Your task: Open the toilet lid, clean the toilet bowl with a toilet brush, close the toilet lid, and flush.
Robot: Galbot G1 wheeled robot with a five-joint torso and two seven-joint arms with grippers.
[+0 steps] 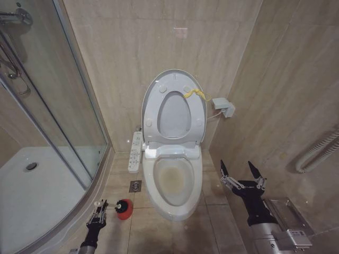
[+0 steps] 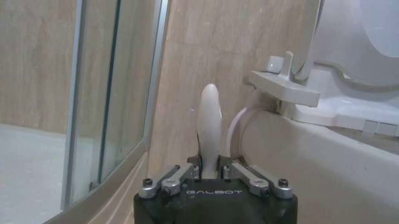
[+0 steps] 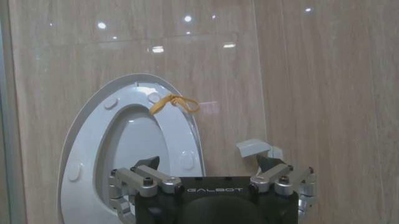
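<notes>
Far left, curved glass shower enclosure with a white tray floor. Just beside its curb, low on the beige tiled floor, the left gripper sits closed on the thin white stick handle of the toilet brush; in the left wrist view the handle stands up between the pinched-in fingers, rounded tip up. Black brush head visible in the red cup. Small red round holder cup stands on the floor just beside the gripper, between it and the toilet. A square metal floor drain lies near the cup. A long white control panel hangs along the toilet's side.

Centre: white ceramic oval toilet bowl, yellowish-brown staining inside, uncovered. Behind it the large glossy white oval toilet lid and the ring seat are both raised, leaning upright against the beige wall; a small yellow strap hangs at the rim, round bumpers showing.

A white wall outlet box sits beside the lid.

Right: right gripper hovers near the bowl's side, fingers spread wide, holding nothing. Corrugated grey hose on the right wall.
</notes>
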